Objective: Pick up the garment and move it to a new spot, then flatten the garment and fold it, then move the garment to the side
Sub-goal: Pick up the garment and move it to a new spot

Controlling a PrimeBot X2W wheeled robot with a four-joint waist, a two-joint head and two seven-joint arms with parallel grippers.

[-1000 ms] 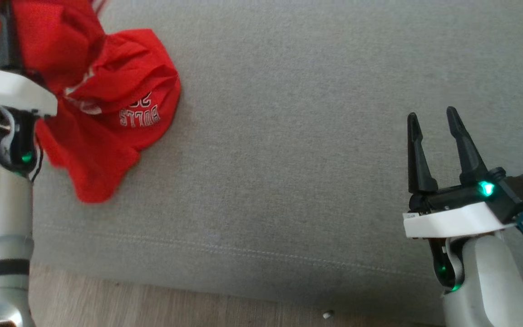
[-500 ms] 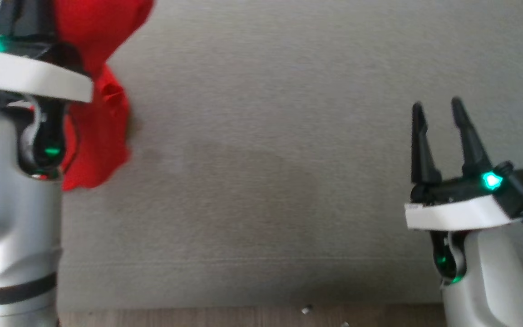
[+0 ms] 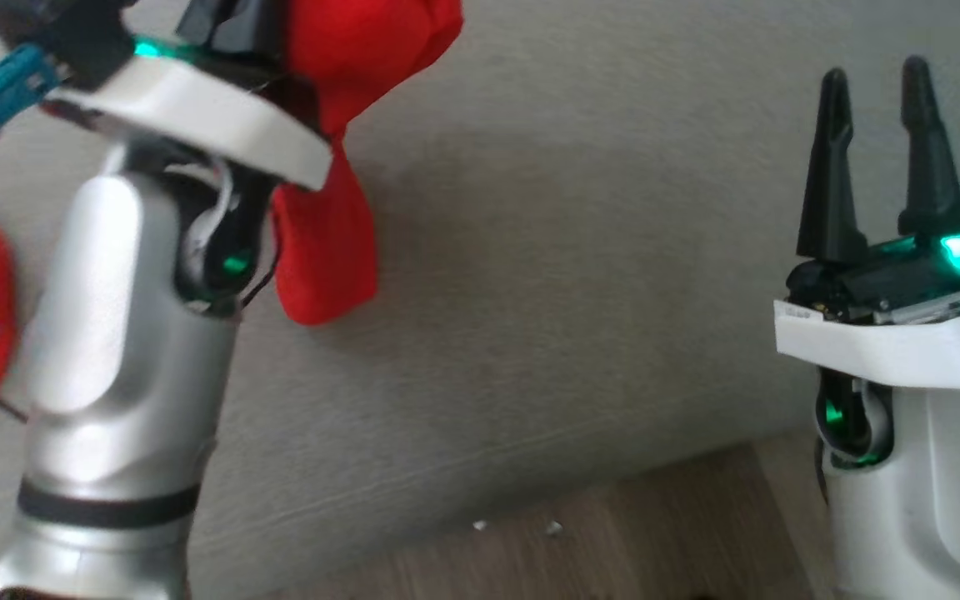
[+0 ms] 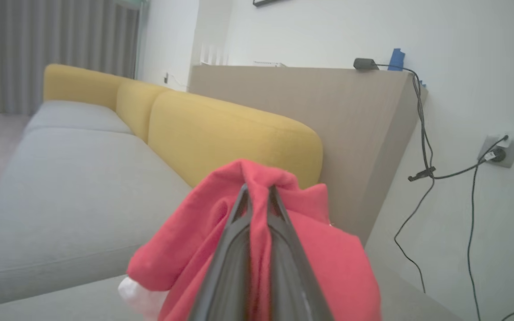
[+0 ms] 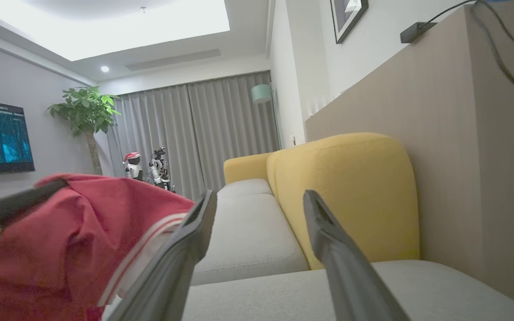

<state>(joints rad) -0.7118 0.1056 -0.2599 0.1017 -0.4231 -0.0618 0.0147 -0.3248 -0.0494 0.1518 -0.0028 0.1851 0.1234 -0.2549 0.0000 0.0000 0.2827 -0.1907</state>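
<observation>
Left wrist view: left fingers (image 4: 234, 254) clamp bunched red garment (image 4: 185, 240); right wrist view: right fingers (image 5: 337, 258) spread, empty.

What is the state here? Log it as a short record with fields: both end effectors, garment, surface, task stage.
left end effector: shut on the red garment
right end effector: open, empty, apart from the red garment
garment: bunched, hanging from the left end effector
surface: grey sofa seat, with yellow backrest behind it
task stage: garment picked up, not yet flattened or folded
</observation>
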